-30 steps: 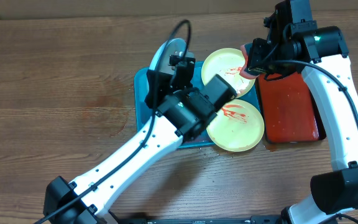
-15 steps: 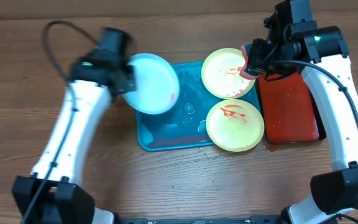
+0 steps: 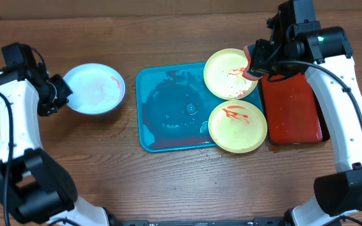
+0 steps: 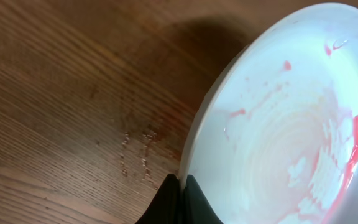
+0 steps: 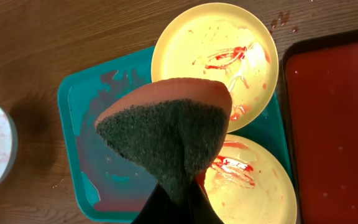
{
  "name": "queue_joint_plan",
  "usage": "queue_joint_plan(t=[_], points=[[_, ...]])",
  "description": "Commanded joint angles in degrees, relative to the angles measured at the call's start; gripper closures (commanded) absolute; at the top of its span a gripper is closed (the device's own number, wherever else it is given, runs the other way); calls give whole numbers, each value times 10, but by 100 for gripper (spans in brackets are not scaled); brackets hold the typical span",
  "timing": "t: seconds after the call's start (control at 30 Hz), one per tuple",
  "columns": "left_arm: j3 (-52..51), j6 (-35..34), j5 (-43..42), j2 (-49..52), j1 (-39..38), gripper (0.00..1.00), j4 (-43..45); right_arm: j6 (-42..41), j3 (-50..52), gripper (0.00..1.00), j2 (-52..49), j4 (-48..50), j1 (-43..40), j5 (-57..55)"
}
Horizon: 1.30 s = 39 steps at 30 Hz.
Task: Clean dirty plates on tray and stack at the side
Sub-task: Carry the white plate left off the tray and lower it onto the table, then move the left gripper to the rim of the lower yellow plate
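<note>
Lying flat, tray [image 3: 168, 122] lengthwise left-right.

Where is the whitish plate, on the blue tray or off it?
Off it: the whitish plate is over the table left of the tray, its rim pinched by the left gripper.

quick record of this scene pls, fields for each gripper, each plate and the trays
left gripper: shut on rim of white plate
right gripper: shut on sponge, above right edge of upper yellow plate
white plate: off blue tray, to its left, faint red smears
upper yellow plate: tray's far right corner, red sauce
lower yellow plate: tray's near right corner, overhanging the rim, red sauce
blue tray: wet, reddish streaks
red tray: right of blue tray
</note>
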<state>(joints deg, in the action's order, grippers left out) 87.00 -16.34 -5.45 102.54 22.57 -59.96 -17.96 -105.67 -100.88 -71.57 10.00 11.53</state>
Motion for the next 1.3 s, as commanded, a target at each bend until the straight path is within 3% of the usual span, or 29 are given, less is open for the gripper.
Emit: queue_joint_plan(t=[0.0, 0.33, 0.37, 0.53, 0.63, 0.83, 1.07, 1.17, 1.27], points=[[-7, -8, -21, 50, 3, 96, -1, 4, -2, 96, 6, 2, 0, -6], [-7, -8, -15, 139, -7, 96, 0, 4, -2, 96, 6, 1, 0, -6], [-7, -8, -15, 141, -7, 93, 0, 4, -2, 96, 6, 1, 0, -6], [-5, 13, -15, 139, -8, 55, 2, 4, -2, 96, 6, 1, 0, -6], [12, 36, -15, 136, -9, 48, -11, 4, -2, 96, 6, 1, 0, -6], [78, 68, -24, 99, -29, 46, -60, 4, -2, 96, 6, 1, 0, -6], [102, 111, -157, 58, -158, 33, -35, 4, -2, 96, 6, 1, 0, -6], [102, 93, -200, 75, -243, 23, -4, 4, -2, 96, 6, 0, 0, -6], [103, 63, -201, 98, -327, 20, 22, 4, -2, 96, 6, 0, 0, -6]])
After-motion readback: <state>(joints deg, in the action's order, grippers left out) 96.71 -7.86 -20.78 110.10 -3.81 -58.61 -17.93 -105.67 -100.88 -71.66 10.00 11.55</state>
